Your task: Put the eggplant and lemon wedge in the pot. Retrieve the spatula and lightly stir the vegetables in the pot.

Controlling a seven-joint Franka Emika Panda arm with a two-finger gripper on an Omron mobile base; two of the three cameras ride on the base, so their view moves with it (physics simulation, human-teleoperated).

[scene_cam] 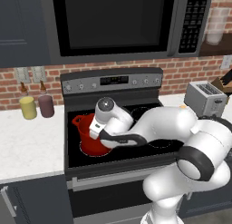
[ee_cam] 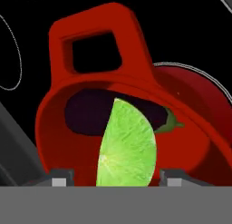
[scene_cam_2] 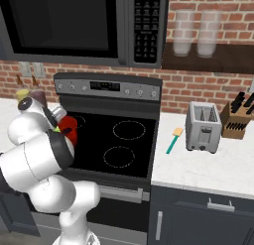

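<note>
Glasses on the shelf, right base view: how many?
2. Both stand upright side by side on the dark shelf right of the microwave: one glass nearer the microwave, the other glass just right of it. None look hidden.

- I see the pot (scene_cam: pixel 90 139) on the stove's front left burner, its mouth uncovered, but my own gripper (ee_cam: pixel 108 177) hangs right over it with the lemon wedge (ee_cam: pixel 127 148) between the fingers, so the way down into the pot is taken.
- Inside the pot, the eggplant (ee_cam: pixel 90 114) lies across the floor behind the wedge; the loop handle (ee_cam: pixel 97 46) stands on the far rim.
- Right of the pot, the black cooktop (scene_cam_2: pixel 124 140) lies bare across its other burners.
- Further right of the pot, on the counter, the spatula (scene_cam_2: pixel 173 140) lies flat just beside the toaster (scene_cam_2: pixel 202 126), which blocks its right side.
- Left of the pot, two bottles (scene_cam: pixel 36 105) stand at the wall.
</note>
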